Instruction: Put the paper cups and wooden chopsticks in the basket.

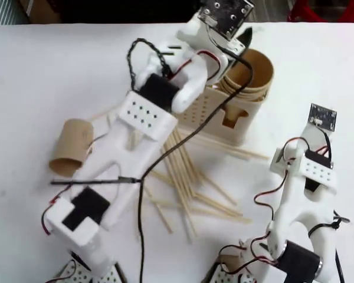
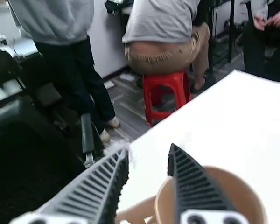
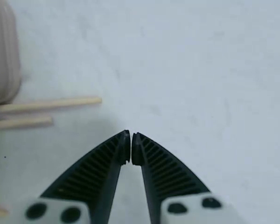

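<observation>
L gripper (image 2: 148, 153): being held part open above the basket (image 1: 221, 115). One finger (image 2: 191, 186) is being held over the mouth of the top cup (image 2: 252, 200), the other outside its rim. Nothing is being clamped.
R gripper (image 3: 130, 140): being held w/ tips pressed together, nothing betw. them, low over bare table (image 3: 200, 70), near two chopstick ends (image 3: 60, 103).
Cup stack (image 1: 256, 71): being held upright, nested, at one end of the basket, just under the L gripper.
Loose cup (image 1: 71, 147): being seen on its side on the table, well apart from the basket, beside the L arm (image 1: 130, 147).
Chopsticks (image 1: 186, 177): being seen fanned out on the table, from the basket's near side toward the front, betw. the two arms; none in the basket.
Basket: beige, w/ perforated wall & handle cutout; being crossed overhead by the L arm.
</observation>
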Controlling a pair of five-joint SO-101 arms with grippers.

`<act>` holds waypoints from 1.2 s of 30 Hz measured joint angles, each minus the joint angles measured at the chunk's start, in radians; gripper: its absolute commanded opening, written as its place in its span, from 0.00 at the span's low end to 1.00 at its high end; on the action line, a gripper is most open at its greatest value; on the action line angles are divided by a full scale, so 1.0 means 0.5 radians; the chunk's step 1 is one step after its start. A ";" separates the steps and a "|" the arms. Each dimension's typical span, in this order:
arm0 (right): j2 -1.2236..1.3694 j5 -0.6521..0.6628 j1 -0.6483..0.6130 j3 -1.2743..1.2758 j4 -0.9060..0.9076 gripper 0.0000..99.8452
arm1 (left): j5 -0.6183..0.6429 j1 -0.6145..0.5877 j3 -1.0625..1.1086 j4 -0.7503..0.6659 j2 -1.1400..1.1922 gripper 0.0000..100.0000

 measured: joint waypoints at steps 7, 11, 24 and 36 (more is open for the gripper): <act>0.000 0.000 0.003 0.000 0.000 0.02 | -0.012 0.000 0.000 0.212 -0.021 0.15; 0.000 0.000 0.003 0.000 0.000 0.02 | -0.193 0.000 0.000 0.525 -0.190 0.15; 0.000 0.000 0.003 0.000 -0.025 0.02 | -0.644 -0.261 0.000 1.510 -0.666 0.15; 0.000 0.000 0.000 0.043 -0.052 0.02 | -0.964 -0.878 0.009 2.197 -0.841 0.15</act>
